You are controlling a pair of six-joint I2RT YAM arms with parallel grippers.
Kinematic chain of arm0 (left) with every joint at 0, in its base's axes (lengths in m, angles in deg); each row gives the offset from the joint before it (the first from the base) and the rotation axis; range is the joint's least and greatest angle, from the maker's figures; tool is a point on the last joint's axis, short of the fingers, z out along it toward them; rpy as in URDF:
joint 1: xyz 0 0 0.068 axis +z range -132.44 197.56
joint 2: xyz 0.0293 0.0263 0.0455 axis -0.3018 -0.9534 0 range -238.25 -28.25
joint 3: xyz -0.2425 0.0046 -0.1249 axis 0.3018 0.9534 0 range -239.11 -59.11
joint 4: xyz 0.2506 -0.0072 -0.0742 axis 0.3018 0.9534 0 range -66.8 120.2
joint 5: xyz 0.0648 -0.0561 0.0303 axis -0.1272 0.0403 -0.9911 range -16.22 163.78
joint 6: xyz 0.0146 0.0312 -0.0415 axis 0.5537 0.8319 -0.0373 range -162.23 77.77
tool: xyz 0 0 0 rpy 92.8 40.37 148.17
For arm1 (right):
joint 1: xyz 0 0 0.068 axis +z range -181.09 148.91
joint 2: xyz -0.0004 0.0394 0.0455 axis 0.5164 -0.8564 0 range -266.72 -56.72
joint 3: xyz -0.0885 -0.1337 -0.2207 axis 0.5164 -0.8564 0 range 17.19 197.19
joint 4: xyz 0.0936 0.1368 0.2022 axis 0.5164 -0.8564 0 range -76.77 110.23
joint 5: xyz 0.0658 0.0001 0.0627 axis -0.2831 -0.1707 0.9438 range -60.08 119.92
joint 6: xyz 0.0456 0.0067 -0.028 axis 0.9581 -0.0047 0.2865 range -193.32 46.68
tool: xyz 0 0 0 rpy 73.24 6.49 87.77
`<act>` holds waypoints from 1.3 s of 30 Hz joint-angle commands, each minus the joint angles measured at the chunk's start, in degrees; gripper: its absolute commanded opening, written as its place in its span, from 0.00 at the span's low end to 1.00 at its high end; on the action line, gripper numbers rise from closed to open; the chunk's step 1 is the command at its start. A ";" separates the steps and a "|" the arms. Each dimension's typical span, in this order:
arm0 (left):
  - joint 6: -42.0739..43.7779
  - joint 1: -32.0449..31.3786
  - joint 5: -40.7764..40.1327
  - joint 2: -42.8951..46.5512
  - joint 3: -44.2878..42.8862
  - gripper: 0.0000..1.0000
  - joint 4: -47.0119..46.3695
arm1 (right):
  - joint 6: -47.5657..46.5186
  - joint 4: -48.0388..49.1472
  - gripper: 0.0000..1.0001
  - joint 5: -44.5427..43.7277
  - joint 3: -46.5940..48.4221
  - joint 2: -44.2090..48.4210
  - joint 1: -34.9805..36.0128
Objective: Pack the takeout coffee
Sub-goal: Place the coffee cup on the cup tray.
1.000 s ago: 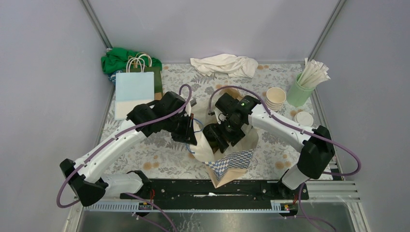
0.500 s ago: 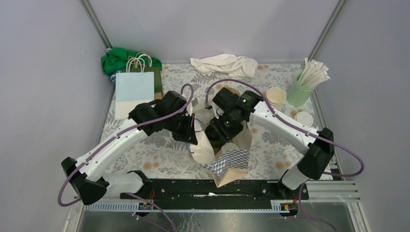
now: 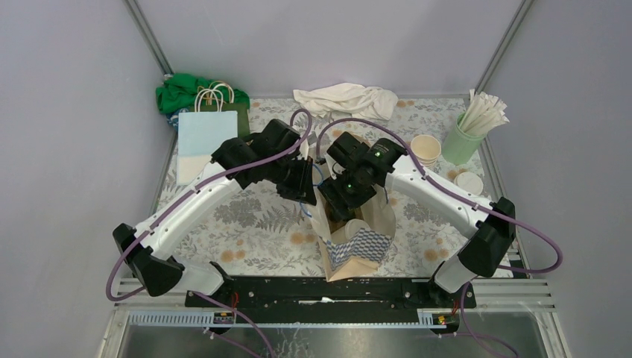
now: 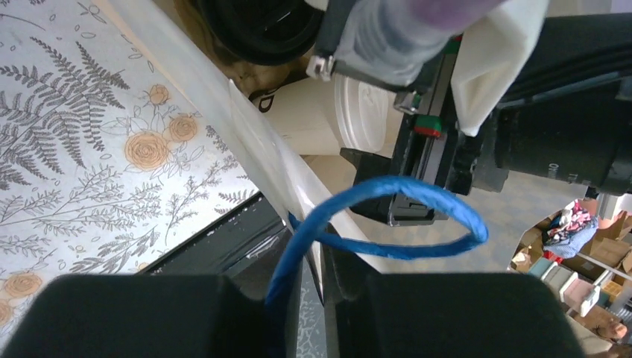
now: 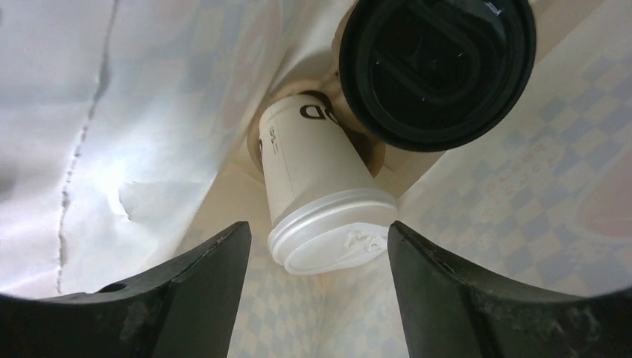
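Note:
A light brown paper bag [image 3: 359, 247] with a blue check band stands between the arms. Inside it lies a cream takeout coffee cup [image 5: 313, 164] with dark lettering and a white lid, tilted, lid towards the camera. My right gripper [image 5: 319, 253] reaches down into the bag's mouth and is open; its fingers flank the lid without touching it. From the bag's left side, my left gripper [image 4: 313, 298] is shut on the bag's blue handle [image 4: 417, 198] and rim. The same cup [image 4: 328, 115] shows in the left wrist view.
A round black disc [image 5: 437, 67] sits beside the cup in the bag. A stack of empty cups [image 3: 425, 149], loose white lids [image 3: 468, 182] and a green tumbler of straws [image 3: 462, 142] stand at the right. A white cloth [image 3: 346, 99] and a pale blue bag [image 3: 206, 142] lie at the back.
The left arm has pulled the handle up and back, and the bag has gone from slumped to upright. The right gripper has stayed in the bag's mouth, and the lidded cup now lies loose between its fingers.

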 commanded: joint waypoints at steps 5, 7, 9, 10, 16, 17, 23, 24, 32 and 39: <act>-1.09 0.64 -1.65 -1.82 -5.55 0.25 1.67 | -1.19 1.74 0.80 -3.08 2.80 3.20 -0.23; -1.89 0.62 -2.05 -1.71 -5.63 0.28 1.60 | -0.93 1.40 0.81 -3.42 1.87 4.21 -0.42; -2.81 0.63 -2.51 -1.53 -5.99 0.31 1.68 | -0.27 0.29 0.84 -2.85 0.46 5.44 -0.99; -2.95 0.61 -2.49 -1.40 -6.33 0.34 1.75 | 0.09 -0.16 0.86 -2.60 -0.44 6.13 -1.20; -3.50 0.72 -3.94 -1.51 -10.31 0.74 4.16 | 2.01 -3.14 0.88 -2.97 -2.22 7.87 -1.44; -3.42 0.76 -4.27 -1.63 -11.50 0.79 4.90 | 2.01 -2.99 0.88 -3.38 -1.72 7.88 -1.44; -3.83 1.66 -6.40 -2.55 -21.03 0.96 8.46 | 1.10 -2.36 0.90 -5.47 1.91 7.36 -1.44; -3.72 1.98 -7.04 -3.01 -23.86 0.97 9.40 | 0.73 -2.22 0.90 -5.72 2.71 7.33 -1.44; 1.59 11.46 -4.26 -7.34 -35.04 0.82 9.87 | -2.19 -0.55 0.89 -7.66 6.78 8.51 -1.53; 17.67 16.90 -1.91 -12.48 -31.01 0.75 -1.04 | -3.87 1.70 0.82 -7.31 8.21 9.58 -1.53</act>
